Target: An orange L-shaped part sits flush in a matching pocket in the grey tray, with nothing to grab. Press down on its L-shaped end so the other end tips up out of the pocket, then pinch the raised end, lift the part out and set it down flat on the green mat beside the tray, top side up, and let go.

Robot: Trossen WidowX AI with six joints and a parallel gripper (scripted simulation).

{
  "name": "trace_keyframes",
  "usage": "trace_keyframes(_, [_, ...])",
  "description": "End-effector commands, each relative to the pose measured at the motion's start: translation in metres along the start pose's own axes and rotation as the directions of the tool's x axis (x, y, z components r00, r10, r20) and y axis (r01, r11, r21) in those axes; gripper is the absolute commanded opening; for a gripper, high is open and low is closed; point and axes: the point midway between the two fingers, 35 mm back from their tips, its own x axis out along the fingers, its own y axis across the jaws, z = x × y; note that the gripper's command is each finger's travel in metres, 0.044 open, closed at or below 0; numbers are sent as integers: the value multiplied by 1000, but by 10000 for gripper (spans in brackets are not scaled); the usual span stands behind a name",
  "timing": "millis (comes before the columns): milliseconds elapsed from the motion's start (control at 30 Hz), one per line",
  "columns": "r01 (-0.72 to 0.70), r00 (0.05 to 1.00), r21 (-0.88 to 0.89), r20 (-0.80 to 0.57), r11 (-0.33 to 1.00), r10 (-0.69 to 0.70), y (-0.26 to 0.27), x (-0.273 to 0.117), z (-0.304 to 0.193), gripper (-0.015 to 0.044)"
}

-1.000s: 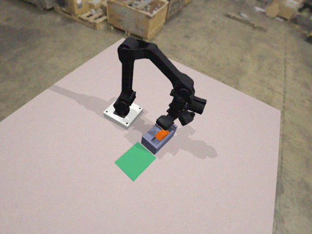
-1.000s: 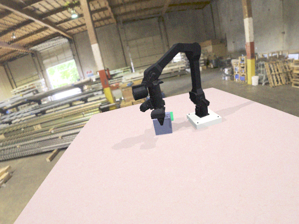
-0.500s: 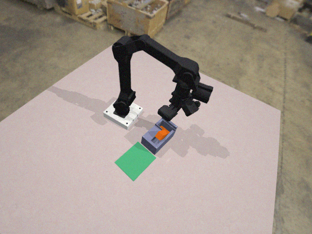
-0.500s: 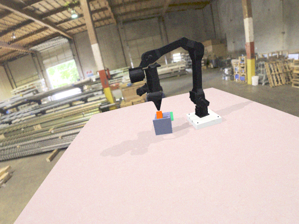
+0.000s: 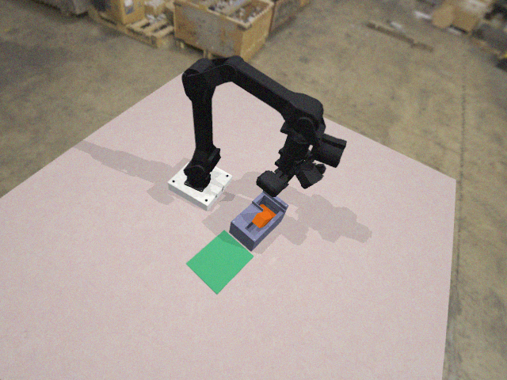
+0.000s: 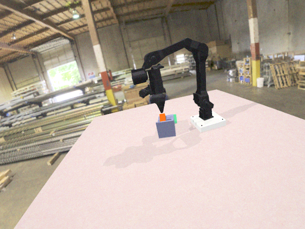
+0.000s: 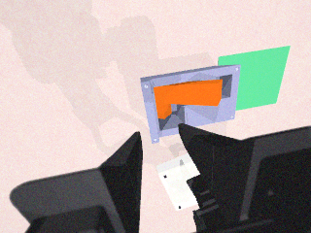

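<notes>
The orange L-shaped part [image 5: 263, 217] [image 6: 162, 117] [image 7: 190, 92] is tilted in the pocket of the grey tray [image 5: 242, 236] [image 6: 166, 129] [image 7: 152, 112]. Its L-shaped end is down at the pocket end away from the mat. Its straight end, toward the mat, stands raised above the tray top, with pocket floor showing beyond it in the wrist view. My gripper [image 5: 290, 190] [image 6: 161, 112] [image 7: 159, 131] is partly open, with nothing between its fingers, and hangs above the tray, clear of the part. The green mat [image 5: 219, 261] [image 6: 175, 119] [image 7: 262, 80] lies beside the tray.
The arm's white base plate [image 5: 219, 180] [image 6: 209, 125] [image 7: 177, 186] stands on the pink table [image 5: 327, 286] [image 6: 197, 172], to one side of the tray. The mat is beyond the tray's end, with a narrow gap between them in the top view.
</notes>
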Motion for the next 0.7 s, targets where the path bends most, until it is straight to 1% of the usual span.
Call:
trace_keyframes(0, [0, 1000, 0, 0, 1000, 0, 0, 0, 0, 180])
trace_keyframes(300, [0, 1000, 0, 0, 1000, 0, 0, 0, 0, 180])
trace_keyframes(367, [0, 1000, -40, 0, 999, 0, -2, 0, 1, 232])
trace_keyframes(433, [1, 1000, -132, 0, 991, -1, -6, 0, 2, 280])
trace_keyframes(533, [2, 1000, -339, 1, 941, -2, -17, 0, 5, 280])
trace_keyframes(667, [4, 1000, -616, 3, 788, -3, -32, -1, 8, 280])
